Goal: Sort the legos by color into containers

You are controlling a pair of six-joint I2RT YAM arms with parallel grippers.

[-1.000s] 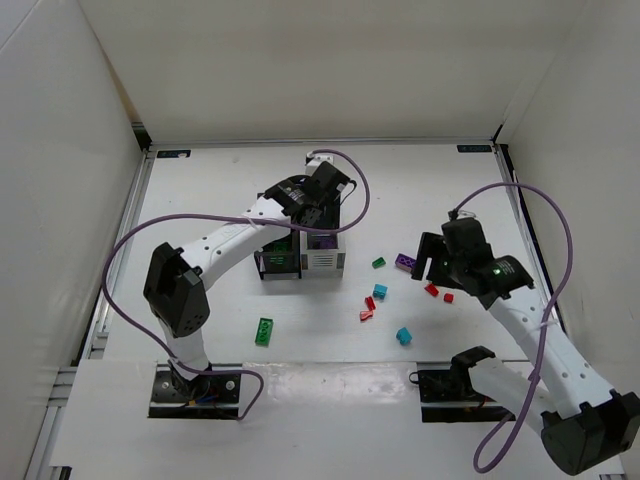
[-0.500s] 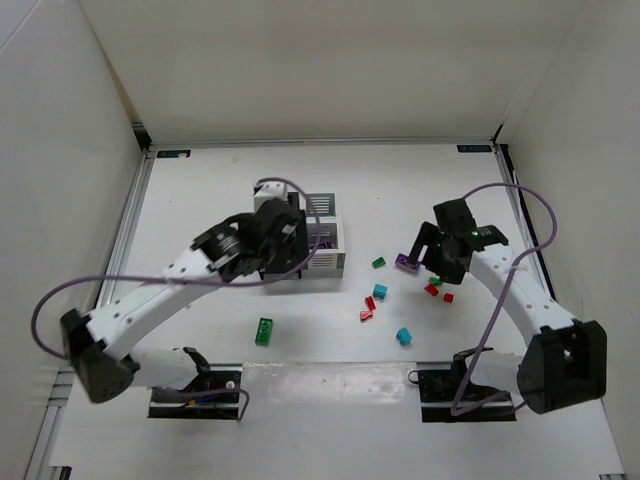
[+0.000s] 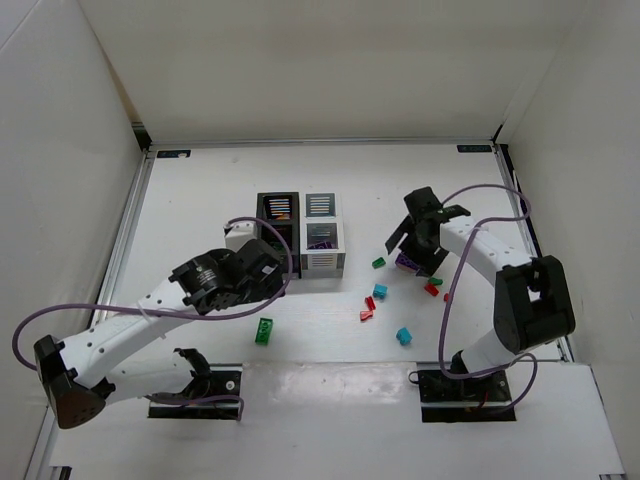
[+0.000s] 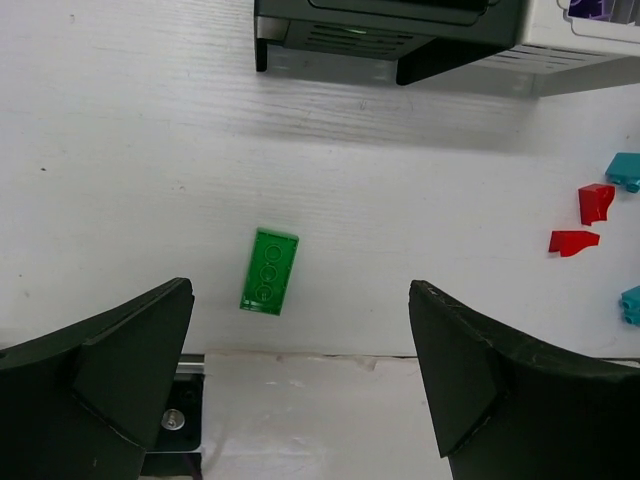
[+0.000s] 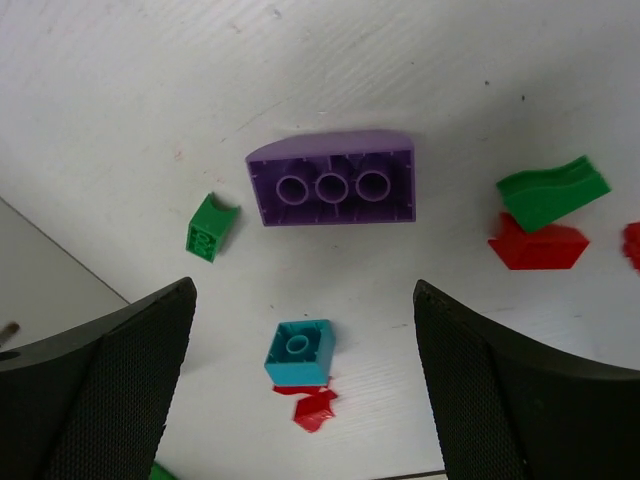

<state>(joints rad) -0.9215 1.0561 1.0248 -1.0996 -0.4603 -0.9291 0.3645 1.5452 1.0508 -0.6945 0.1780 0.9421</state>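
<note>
Now my left gripper (image 4: pixel 300 300) has swung back from the containers (image 3: pixel 322 262) at upper centre of the overhead view. It hangs spread and empty over the green brick (image 4: pixel 270 271) lying alone in the lower middle of its wrist view, so I judge that drop done and green next. Meanwhile my right gripper (image 5: pixel 305 290), jaws wider than a second ago and holding nothing, has moved in over the purple brick (image 5: pixel 333 180), with a teal brick (image 5: pixel 298 352) just below it unsorted.
</note>
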